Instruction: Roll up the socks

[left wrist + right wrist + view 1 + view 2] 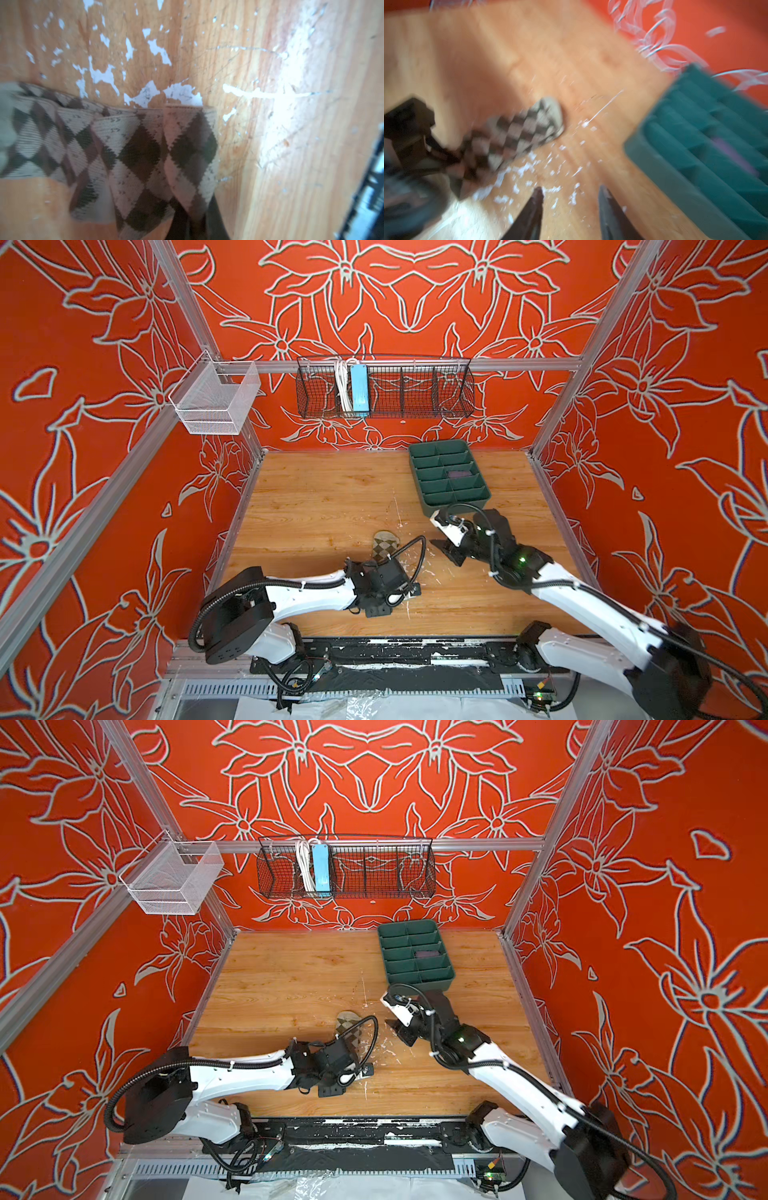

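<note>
Slippage is our worry: left gripper (195, 222) is clamped on one end of argyle sock (145, 149), lying front-centre on table (324, 497); w/ right gripper (571, 189) fingers apart & empty, fabric may bunch; purple sock (460, 474) sits in tray (457, 506).

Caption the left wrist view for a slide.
Left tool pinches the bunched argyle sock over a scratched, paint-flecked wooden table.
</note>
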You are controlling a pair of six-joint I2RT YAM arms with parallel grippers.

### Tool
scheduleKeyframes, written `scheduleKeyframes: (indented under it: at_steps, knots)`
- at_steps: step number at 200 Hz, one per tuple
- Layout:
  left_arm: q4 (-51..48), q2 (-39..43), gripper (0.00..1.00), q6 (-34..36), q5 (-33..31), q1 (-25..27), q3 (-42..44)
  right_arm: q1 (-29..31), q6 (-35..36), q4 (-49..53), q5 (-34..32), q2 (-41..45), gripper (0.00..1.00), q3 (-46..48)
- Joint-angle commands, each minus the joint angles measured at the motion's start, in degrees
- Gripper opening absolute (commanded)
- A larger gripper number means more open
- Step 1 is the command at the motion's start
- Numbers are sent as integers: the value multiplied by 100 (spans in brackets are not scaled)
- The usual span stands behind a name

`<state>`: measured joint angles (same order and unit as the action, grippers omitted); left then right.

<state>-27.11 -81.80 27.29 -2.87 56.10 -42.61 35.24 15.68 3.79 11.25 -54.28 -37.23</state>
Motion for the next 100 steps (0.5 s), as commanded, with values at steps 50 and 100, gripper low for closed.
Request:
scheduleKeyframes:
  at_steps: [50,100]
  knots:
    - [-1314,-782,0,163,2315,-1206,-916,487,896,777,1394,1390,48,648]
    - [-1760,-1613,0,116,2623,-1443,-1484,2557,2766,479,-407,426,64,818]
